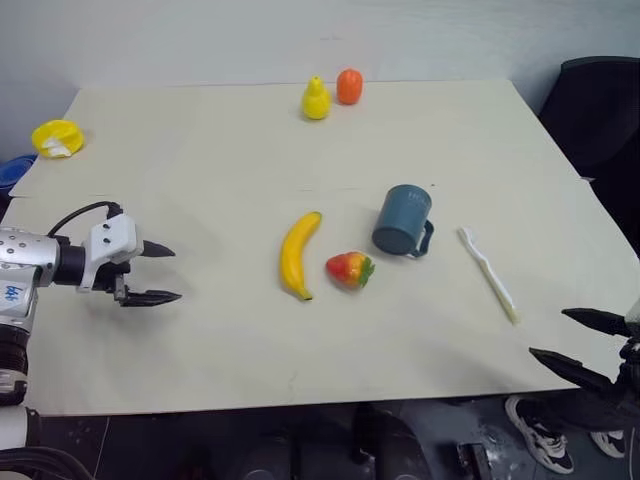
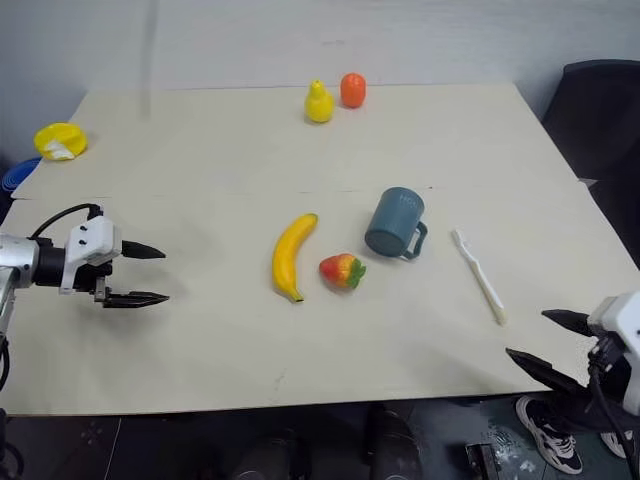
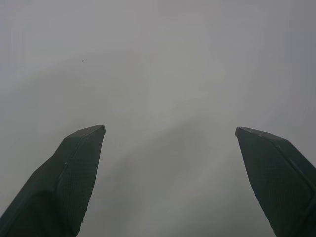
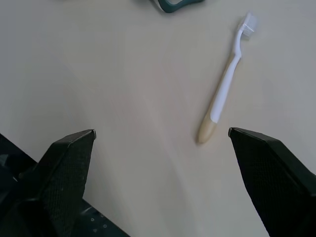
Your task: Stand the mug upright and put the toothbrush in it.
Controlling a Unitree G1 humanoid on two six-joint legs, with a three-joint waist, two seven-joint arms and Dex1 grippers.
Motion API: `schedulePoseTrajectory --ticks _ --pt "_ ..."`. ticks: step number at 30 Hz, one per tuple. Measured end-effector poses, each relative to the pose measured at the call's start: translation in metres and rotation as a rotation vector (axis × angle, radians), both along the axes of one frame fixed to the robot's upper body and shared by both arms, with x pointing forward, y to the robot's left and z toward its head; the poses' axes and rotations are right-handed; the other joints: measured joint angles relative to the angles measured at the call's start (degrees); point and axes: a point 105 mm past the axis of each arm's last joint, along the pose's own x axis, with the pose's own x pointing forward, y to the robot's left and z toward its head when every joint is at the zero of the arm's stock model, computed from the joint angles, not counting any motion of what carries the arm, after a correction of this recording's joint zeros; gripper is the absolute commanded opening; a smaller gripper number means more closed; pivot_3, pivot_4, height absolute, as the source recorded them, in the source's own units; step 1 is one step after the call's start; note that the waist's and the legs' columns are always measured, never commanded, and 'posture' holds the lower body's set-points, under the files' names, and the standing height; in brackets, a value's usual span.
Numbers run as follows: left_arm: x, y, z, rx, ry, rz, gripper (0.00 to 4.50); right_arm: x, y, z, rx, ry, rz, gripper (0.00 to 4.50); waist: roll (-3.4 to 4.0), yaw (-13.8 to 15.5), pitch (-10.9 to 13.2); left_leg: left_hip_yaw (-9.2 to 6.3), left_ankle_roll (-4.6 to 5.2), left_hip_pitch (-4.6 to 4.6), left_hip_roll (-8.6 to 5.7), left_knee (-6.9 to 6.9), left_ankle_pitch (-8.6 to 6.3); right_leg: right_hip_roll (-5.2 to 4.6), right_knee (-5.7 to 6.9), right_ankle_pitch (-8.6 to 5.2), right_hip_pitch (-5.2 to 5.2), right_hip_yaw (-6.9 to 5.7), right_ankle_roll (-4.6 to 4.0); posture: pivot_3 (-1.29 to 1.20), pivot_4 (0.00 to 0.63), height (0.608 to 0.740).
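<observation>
**Inspector A:** Status of the mug (image 1: 404, 220)?

**Inspector B:** On its side on the table (image 1: 200, 140), mouth turned away from the robot, handle low on the side facing the toothbrush (image 1: 487, 272). Not yet stood up. I take the mug as reference from here.

**A:** And the toothbrush?

**B:** Flat on the table, just beside the mug on its handle side, apart from it. Bristled head nearer the mug, handle end trailing toward the robot's edge of the table.

**A:** Grippers?

**B:** Left gripper (image 1: 158, 272) has its fingers spread wide and carries nothing; it hovers well apart from the mug, beyond the banana (image 1: 298, 254). Right gripper (image 1: 582, 343) likewise gapes empty, near the table edge, on the toothbrush side of the mug.

**A:** Risks?

**B:** My judgement only. The mug is round and could roll if nudged off-centre, most likely into the strawberry (image 1: 350, 268) beside it or onto the toothbrush. The toothbrush is slim and lies flat, so fingers may scrape the table and skid it away rather than lift it. If the brush is taken before the mug stands, there is nowhere to put it.
</observation>
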Motion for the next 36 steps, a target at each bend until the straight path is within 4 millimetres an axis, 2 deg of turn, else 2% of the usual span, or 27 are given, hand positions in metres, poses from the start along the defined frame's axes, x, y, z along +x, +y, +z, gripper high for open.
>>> schedulePoseTrajectory --ticks 5,7,9,11,15,19,21,28,31,36 --pt "0.016 -0.034 0.02 -0.132 0.007 0.018 4.49 -0.001 0.013 0.011 0.017 -0.028 0.022 4.5 -0.03 0.06 -0.02 0.04 0.02 0.03 0.0 0.05 0.01 -0.01 0.04 0.06 0.0 0.25 0.02 0.0 0.15 0.74" --pt "0.019 -0.054 0.023 -0.17 0.066 0.029 4.49 -0.001 0.028 0.018 0.028 -0.05 0.057 4.5 -0.03 0.05 -0.02 0.05 0.02 0.04 -0.01 0.05 0.01 0.02 0.06 0.06 0.0 0.31 0.02 0.0 0.15 0.74" --pt "0.025 -0.08 0.022 -0.213 0.156 0.068 4.49 -0.003 0.048 0.025 0.047 -0.075 0.114 4.5 -0.04 0.16 -0.02 0.06 0.02 0.06 -0.14 0.08 0.02 0.05 0.09 0.06 0.03 0.36 0.02 0.0 0.15 0.74" --pt "0.034 -0.108 0.017 -0.219 0.248 0.145 4.49 -0.009 0.078 0.033 0.063 -0.11 0.215 4.5 -0.1 0.34 -0.02 0.01 0.02 0.01 -0.18 0.2 0.02 0.05 0.12 0.07 0.04 0.53 0.02 0.0 0.15 0.74" --pt "0.036 -0.138 0.008 -0.14 0.299 0.192 4.49 -0.017 0.108 0.035 0.094 -0.124 0.288 4.5 -0.18 -0.11 -0.01 0.1 -0.02 0.05 -0.18 0.19 0.01 0.11 0.12 0.07 0.0 0.77 0.02 0.0 0.15 0.74" --pt "0.041 -0.164 0.016 -0.12 0.328 0.231 4.49 -0.017 0.117 0.035 0.109 -0.146 0.268 4.5 -0.28 0.08 0.03 0.16 -0.02 0.06 -0.18 0.32 0.01 0.11 0.25 0.07 -0.03 0.85 0.02 0.0 0.15 0.74" --pt "0.048 -0.169 0.018 -0.104 0.312 0.268 4.49 -0.016 0.119 0.035 0.121 -0.151 0.256 4.5 -0.29 0.14 0.03 0.16 -0.04 0.07 -0.18 0.35 0.02 0.09 0.29 0.07 -0.03 0.86 0.01 0.0 0.15 0.74" --pt "0.072 -0.178 -0.001 -0.071 0.343 0.378 4.49 -0.014 0.117 0.031 0.153 -0.169 0.187 4.5 -0.33 0.14 0.06 0.18 -0.04 0.04 -0.17 0.49 0.02 0.07 0.35 0.07 -0.04 0.88 0.01 0.0 0.15 0.74" --pt "0.074 -0.184 -0.009 -0.058 0.357 0.367 3.96 -0.013 0.116 0.034 0.164 -0.193 0.164 4.5 -0.33 0.12 0.06 0.2 -0.04 0.04 -0.18 0.49 0.01 0.08 0.34 0.07 -0.05 0.89 0.02 0.0 0.15 0.74" --pt "0.079 -0.189 -0.012 -0.062 0.362 0.365 2.5 -0.014 0.118 0.034 0.169 -0.198 0.162 4.5 -0.34 0.14 0.06 0.2 -0.04 0.05 -0.14 0.54 0.01 0.07 0.38 0.08 -0.05 0.89 0.01 0.0 0.15 0.74"
